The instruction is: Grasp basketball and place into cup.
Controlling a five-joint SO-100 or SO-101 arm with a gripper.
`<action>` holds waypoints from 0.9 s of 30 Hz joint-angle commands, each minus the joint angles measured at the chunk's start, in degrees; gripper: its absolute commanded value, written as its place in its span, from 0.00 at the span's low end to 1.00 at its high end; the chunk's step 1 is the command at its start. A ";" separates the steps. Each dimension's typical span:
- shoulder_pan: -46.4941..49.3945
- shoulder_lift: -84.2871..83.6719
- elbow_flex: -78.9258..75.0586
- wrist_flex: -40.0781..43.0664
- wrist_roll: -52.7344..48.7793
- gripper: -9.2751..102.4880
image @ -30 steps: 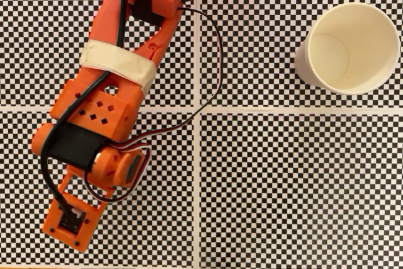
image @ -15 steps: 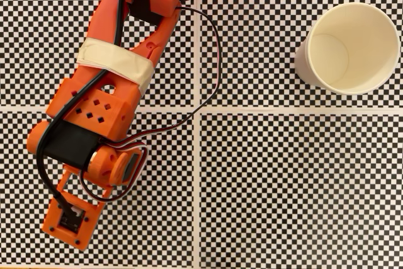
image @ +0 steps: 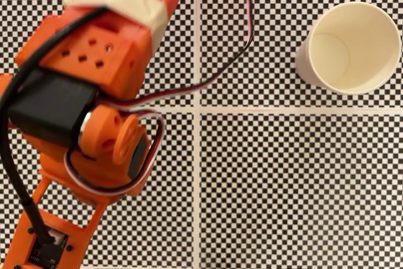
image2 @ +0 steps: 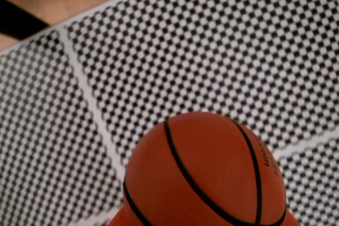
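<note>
The tool itself shows only in part: in the wrist view the basketball (image2: 204, 173) fills the lower middle of the frame, orange-red with black seams, sitting right against the camera's foreground. From this closeness, and from the checkered surface (image2: 222, 41) lying well behind it and out of focus, the ball is judged to be pinched in the tool and carried clear of the surface; the fingers cannot be made out, so their exact stance cannot be told.

In the fixed view the orange arm (image: 94, 92) occupies the left half, its black servo block, taped upper link and trailing wires much larger than half a second ago and slightly blurred. That growth is read as the arm rising toward the overhead camera, i.e. the lift after the grasp. The ball is hidden beneath the arm in this view.

The paper cup (image: 351, 47) stands upright at the far right, mouth open and empty, well apart from the arm and in the same place as in both earlier pictures. White grid lines divide the surface between them.

Judged stage: grasp done, lift under way, transfer not yet begun. The next move calls for a swing to the right until the ball hangs over the cup's rim.
</note>
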 commanded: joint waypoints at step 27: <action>-10.55 57.83 51.33 0.44 -13.01 0.19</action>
